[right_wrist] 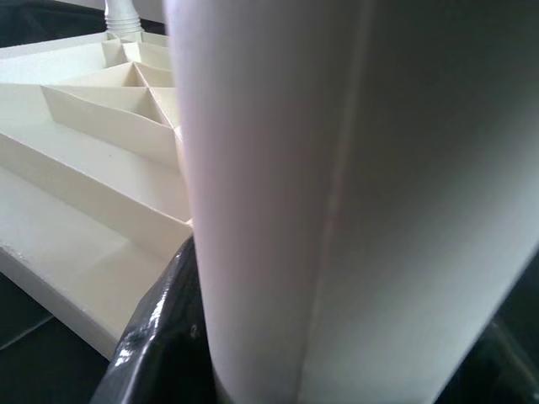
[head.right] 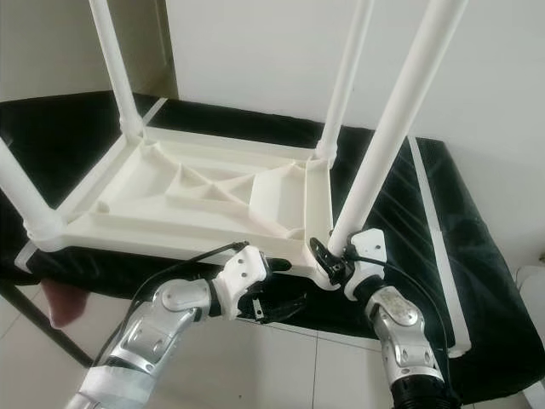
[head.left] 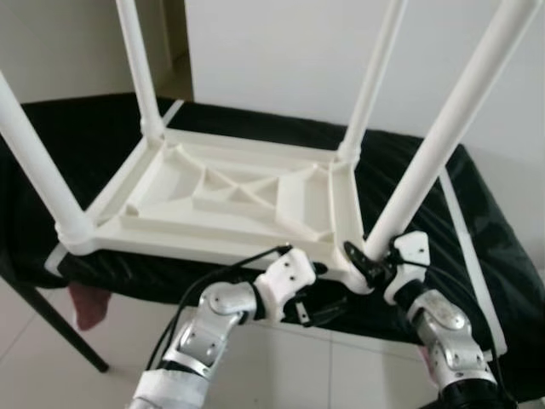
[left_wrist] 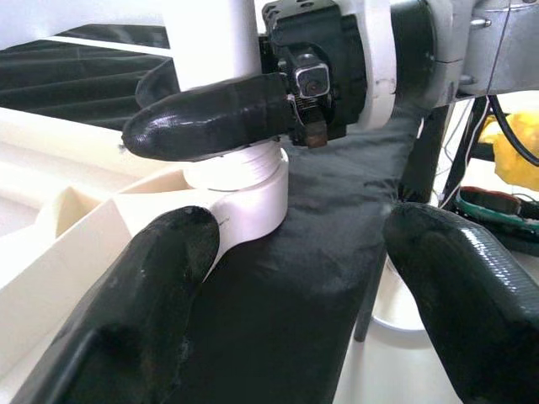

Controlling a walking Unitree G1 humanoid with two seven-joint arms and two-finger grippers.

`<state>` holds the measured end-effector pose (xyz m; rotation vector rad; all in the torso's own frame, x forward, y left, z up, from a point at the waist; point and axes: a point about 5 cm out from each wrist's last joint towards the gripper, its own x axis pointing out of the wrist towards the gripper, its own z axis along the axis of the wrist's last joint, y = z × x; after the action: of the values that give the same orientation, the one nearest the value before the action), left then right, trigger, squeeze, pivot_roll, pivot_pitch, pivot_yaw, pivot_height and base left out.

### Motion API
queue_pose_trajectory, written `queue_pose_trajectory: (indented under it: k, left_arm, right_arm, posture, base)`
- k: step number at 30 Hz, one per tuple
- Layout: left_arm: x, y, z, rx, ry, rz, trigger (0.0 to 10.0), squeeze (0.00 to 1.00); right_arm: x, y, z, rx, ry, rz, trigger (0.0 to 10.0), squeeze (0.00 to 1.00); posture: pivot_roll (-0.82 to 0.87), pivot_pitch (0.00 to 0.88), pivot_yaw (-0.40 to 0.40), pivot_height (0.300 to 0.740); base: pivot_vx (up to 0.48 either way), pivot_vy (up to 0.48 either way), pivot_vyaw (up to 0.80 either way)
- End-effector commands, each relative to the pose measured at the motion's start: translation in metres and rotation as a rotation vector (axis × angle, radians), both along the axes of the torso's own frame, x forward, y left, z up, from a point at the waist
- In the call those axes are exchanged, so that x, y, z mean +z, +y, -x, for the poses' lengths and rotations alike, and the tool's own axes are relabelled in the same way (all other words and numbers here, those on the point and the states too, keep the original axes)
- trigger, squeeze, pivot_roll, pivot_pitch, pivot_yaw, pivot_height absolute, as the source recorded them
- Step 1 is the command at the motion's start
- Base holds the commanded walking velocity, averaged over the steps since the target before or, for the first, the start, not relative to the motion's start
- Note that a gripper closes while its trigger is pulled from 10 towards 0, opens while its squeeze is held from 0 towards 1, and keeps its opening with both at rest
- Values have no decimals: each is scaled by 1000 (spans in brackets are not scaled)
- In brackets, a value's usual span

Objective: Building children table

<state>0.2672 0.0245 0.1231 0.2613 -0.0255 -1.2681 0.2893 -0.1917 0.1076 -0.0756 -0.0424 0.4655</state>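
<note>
Seemingly right tool (head.left: 375, 256) clamps table leg (head.left: 443, 136); left tool (head.left: 328, 302), fingers apart, beside black-draped bench (head.left: 477, 213).

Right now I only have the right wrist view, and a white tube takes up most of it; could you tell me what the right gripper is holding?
Observer: The right gripper is clamped on the near-right table leg, just above its corner socket.
Operator: Thank you. Where is the left gripper?
Observer: The left gripper is open, just below that same corner.
Operator: And what does the table rest on?
Observer: The upturned tabletop lies on a black cloth.
</note>
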Motion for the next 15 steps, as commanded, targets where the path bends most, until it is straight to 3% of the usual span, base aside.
queue_pose_trajectory:
  k: [1, 2, 3, 10, 15]
  left_arm:
    - [-2, 1, -2, 58, -3, -5, 10000, 0]
    - [-2, 1, -2, 58, -3, -5, 10000, 0]
    - [-2, 1, -2, 59, -2, -5, 10000, 0]
    - [-2, 1, -1, 57, -1, -6, 10000, 0]
    - [-1, -1, -1, 58, 11, 15, 10000, 0]
  right_arm:
    - [-2, -1, 0, 15, 14, 21, 824, 0]
    - [-2, -1, 0, 15, 14, 21, 824, 0]
    - [-3, -2, 0, 6, 22, 9, 10000, 0]
    - [-5, -1, 1, -116, 24, -17, 10000, 0]
    - [-15, -2, 3, -274, 72, -54, 10000, 0]
  posture:
    - [40, 0, -58, 740]
    - [40, 0, -58, 740]
    - [39, 0, -58, 740]
    - [33, 0, -59, 740]
    - [36, 0, -59, 740]
  base:
    - [0, 0, 0]
    - [0, 0, 0]
    - [0, 0, 0]
    - [0, 0, 0]
    - [0, 0, 0]
